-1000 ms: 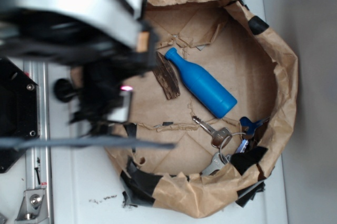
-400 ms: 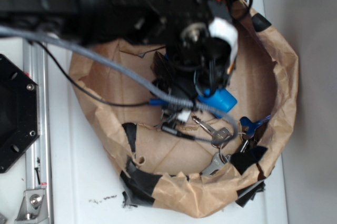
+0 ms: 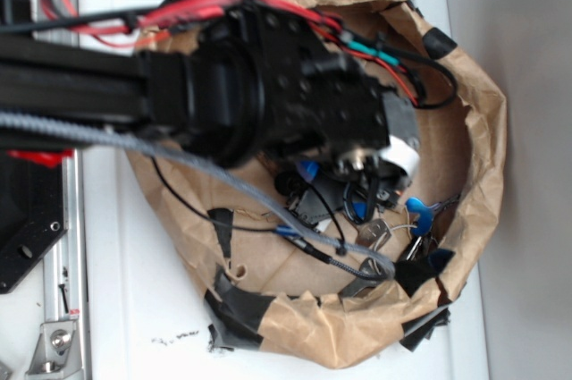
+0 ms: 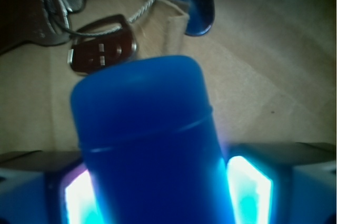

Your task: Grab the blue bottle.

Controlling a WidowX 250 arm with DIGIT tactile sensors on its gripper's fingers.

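Wrist view: unlabeled blue bottle (image 4: 145, 145) between end effector (image 4: 152, 192) fingers.

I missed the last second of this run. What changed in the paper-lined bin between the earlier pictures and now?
The arm swung in from the left and now covers the blue bottle, which sits between the gripper fingers in the wrist view; whether they press it is unclear. The brown bark piece is now hidden. The keys and the paper bin stayed put.

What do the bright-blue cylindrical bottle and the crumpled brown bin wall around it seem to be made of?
The bright-blue cylindrical bottle looks like smooth matte plastic: even colour, soft sheen, a moulded ridge. The crumpled brown bin wall looks like kraft paper, creased and torn, patched with black tape.
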